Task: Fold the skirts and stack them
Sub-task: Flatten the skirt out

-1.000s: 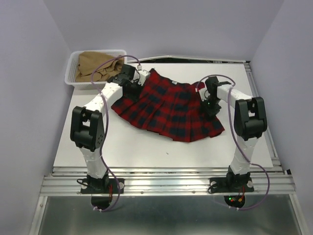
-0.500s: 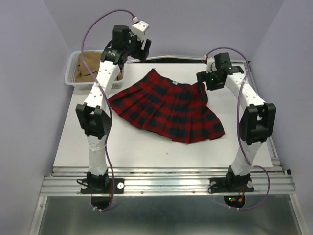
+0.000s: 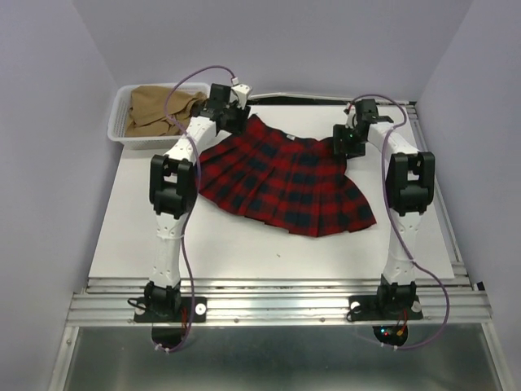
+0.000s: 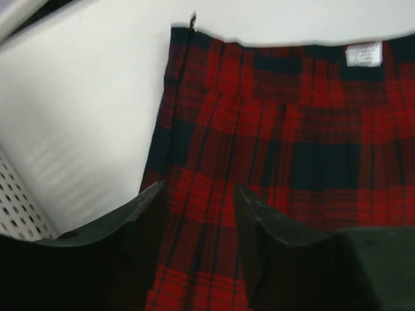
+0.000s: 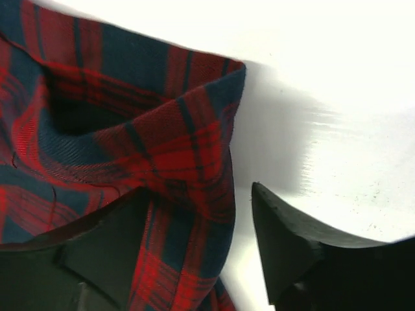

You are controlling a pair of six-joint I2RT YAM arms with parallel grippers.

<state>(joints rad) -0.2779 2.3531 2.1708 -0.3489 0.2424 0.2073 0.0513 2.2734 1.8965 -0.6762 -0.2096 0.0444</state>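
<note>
The red-and-navy tartan skirt [image 3: 285, 175] lies spread flat on the white table [image 3: 155, 236], waistband at the far side and flared hem toward me. My left gripper [image 3: 234, 122] is open over its far left waistband corner. In the left wrist view the gripper [image 4: 198, 197] has plaid cloth [image 4: 272, 129] between and below its fingers [image 4: 146, 220]. My right gripper [image 3: 342, 142] is open at the right waistband corner. In the right wrist view the gripper [image 5: 201, 207] straddles a raised fold of the skirt's edge [image 5: 188, 149]. The tan-brown skirt [image 3: 155, 108] lies crumpled in the basket.
The white mesh basket [image 3: 122, 138] stands at the far left corner of the table, and its wall shows in the left wrist view [image 4: 13, 210]. A white label [image 4: 363, 54] sits on the waistband. The table's right edge [image 3: 444, 220] runs past the right arm.
A second ago both grippers were low at the skirt's sides. They rose high toward the back, and now the right one is down again at its waistband corner, while the left still hangs above the other. The skirt lies as before.
</note>
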